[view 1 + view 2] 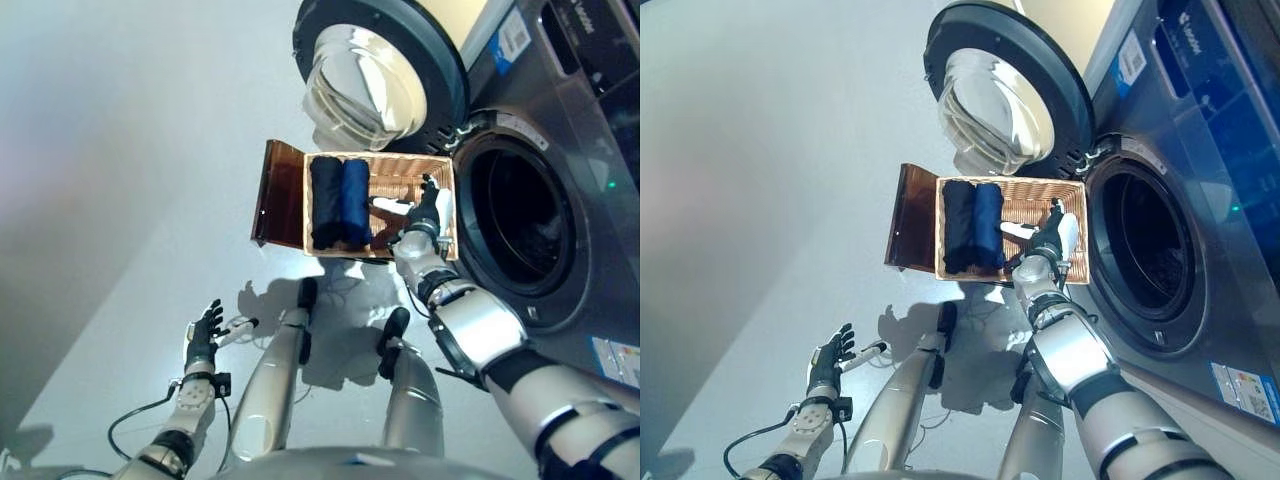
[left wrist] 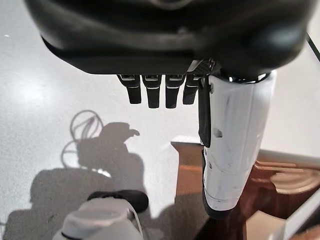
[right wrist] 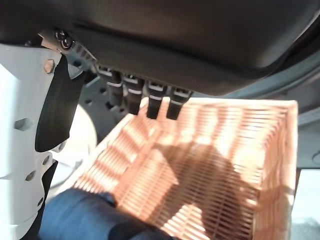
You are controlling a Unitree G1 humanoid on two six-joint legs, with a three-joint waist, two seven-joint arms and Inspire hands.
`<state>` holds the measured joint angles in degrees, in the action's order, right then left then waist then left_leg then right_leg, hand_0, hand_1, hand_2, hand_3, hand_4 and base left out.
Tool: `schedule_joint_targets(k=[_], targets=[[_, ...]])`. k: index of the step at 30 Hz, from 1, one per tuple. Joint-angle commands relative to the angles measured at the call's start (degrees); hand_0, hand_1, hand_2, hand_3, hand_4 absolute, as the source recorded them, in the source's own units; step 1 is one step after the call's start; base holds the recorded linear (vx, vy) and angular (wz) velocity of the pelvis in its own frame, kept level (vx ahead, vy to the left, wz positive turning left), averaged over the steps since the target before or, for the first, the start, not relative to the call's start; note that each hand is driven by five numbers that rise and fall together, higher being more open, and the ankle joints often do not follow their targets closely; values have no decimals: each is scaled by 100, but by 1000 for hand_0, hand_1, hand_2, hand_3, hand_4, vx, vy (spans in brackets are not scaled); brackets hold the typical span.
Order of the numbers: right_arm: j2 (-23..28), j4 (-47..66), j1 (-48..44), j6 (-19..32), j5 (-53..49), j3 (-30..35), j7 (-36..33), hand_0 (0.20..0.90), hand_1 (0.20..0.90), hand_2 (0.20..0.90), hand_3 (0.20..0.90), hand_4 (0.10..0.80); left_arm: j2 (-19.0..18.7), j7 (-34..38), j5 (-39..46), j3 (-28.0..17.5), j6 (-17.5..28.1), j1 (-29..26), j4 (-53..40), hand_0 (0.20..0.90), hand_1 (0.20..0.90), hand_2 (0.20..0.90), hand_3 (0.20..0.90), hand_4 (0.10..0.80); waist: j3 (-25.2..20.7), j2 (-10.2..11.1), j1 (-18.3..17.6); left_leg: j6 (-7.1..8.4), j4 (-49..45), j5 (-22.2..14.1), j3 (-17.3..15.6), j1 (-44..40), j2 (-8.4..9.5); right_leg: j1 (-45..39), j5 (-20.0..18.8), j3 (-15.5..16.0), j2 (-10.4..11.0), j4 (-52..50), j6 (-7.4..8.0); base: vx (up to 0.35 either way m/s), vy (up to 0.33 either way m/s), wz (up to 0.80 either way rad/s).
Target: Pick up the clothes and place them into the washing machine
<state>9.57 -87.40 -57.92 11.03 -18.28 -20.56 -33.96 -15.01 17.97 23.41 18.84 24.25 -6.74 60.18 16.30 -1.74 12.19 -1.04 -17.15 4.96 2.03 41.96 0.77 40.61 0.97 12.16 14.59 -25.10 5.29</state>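
down on the floor, a wicker basket sits just in front of the washing machine, whose round door is swung wide open. two rolled pieces of clothing lie side by side in the basket's left half: a black roll and, touching it, a blue roll. their long axes run parallel, from the basket's near wall toward the wall by the door. a brown lid hangs off the basket's left side.

the right hand hovers over the basket's right half, fingers straight and apart, thumb spread, gripping nothing. both rolls lie to its left, the blue one nearer, not touched. the right wrist view shows bare weave under the fingers and dark blue cloth beside the thumb.

the left hand hangs low over the floor, well apart from the basket, fingers loosely spread and empty.
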Motion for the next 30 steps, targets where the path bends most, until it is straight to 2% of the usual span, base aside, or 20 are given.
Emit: schedule_joint_targets(k=[1, 12, 19, 30], targets=[[378, 39, -594, 175, 136, -25, -331, 900, 900, 900, 900, 800, -509, 344, -115, -261, 289, -176, -360, 900, 900, 900, 900, 800, 173, -79, 242, 364, -241, -540, -106, 371, 42, -191, 295, 144, -42, 128, -109, 12, -5, 17], [668, -137, -868, 90, -62, 126, -347, 900, 900, 900, 900, 800, -526, 483, -268, -201, 297, -133, -977, 900, 900, 900, 900, 800, 355, -221, 476, 339, -466, -631, -53, 696, 120, 15, 401, 230, 68, -90, -113, 18, 20, 10], [764, -197, -1017, 67, -34, 111, -383, 900, 900, 900, 900, 800, -439, 529, -289, -112, 272, -208, -842, 900, 900, 900, 900, 800, 451, -254, 554, 325, -658, -706, -46, 896, 151, 170, 465, 247, 111, -261, -118, 13, 16, 7], [1104, -390, -1122, -65, 83, 215, -502, 900, 900, 900, 900, 800, -423, 661, -416, 45, 320, -273, -1277, 900, 900, 900, 900, 800, 574, -489, 766, 333, -791, -721, 0, 1278, 258, 449, 582, 375, 253, -538, -101, 15, 8, 14]])
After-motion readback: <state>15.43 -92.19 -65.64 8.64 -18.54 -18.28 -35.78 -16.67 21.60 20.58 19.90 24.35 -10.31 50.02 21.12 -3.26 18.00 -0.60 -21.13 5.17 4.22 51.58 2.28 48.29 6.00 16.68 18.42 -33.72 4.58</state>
